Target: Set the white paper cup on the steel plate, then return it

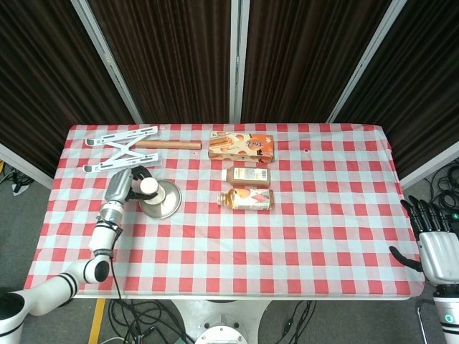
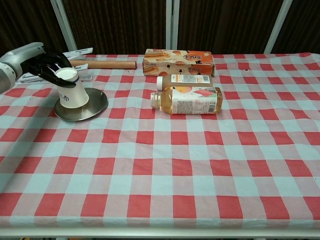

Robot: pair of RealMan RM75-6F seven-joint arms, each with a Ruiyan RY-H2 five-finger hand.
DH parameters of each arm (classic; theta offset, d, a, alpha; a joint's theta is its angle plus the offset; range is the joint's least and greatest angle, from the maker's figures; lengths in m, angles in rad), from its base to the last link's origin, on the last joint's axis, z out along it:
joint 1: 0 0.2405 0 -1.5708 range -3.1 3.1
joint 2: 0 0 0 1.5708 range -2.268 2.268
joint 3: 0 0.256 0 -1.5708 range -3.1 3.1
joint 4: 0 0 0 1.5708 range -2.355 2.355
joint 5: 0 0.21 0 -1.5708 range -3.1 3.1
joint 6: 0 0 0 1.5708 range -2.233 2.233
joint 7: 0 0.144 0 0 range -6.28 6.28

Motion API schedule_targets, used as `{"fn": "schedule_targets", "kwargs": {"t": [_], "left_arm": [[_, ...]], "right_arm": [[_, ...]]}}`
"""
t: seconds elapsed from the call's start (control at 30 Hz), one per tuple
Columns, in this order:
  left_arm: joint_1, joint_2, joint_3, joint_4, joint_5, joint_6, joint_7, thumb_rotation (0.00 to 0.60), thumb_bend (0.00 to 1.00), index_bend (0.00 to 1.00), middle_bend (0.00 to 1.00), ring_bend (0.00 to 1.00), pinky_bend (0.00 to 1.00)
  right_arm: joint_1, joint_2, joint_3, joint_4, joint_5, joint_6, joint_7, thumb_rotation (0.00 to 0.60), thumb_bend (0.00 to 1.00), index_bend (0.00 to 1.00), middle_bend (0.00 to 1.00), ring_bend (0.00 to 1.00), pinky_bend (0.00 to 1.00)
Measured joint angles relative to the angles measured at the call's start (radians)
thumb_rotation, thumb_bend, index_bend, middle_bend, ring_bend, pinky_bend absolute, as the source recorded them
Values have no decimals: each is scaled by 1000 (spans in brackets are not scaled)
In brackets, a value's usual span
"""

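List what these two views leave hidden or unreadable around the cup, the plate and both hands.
- White paper cup: its underside, resting on the steel plate; neither view shows it.
- Left hand: its palm side, hidden behind the cup in the chest view.
- Right hand: outside the chest view.
- Cup's printed mark: too small.

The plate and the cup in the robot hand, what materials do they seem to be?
Plate: probably steel, polished; grey sheen with reflections. Cup: seemingly paper, matte white, small dark print. The left robot hand holds it.
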Motion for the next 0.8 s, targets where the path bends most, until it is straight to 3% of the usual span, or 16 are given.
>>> {"fn": "schedule_targets", "kwargs": {"t": [0.3, 0.4, 0.67, 0.8], "left_arm": [[85, 120, 22, -210, 97, 146, -66, 600, 246, 561, 559, 409, 352], [121, 167, 28, -226, 91, 169, -56, 600, 245, 561, 558, 409, 335], [138, 133, 29, -98, -11, 121, -30, 600, 243, 558, 553, 403, 329], [124, 83, 26, 6, -41, 80, -13, 600, 224, 491, 491, 329, 296]], "right_arm": [[-4, 2, 0, 8, -12, 17, 12, 600, 94, 0, 39, 0, 0], [-6, 0, -2, 15, -16, 20, 21, 600, 94, 0, 39, 0, 0], [4, -13, -6, 30, -24, 7, 35, 600, 94, 0, 39, 0, 0], [3, -11, -5, 24, -26, 11, 28, 600, 94, 0, 39, 0, 0]]}}
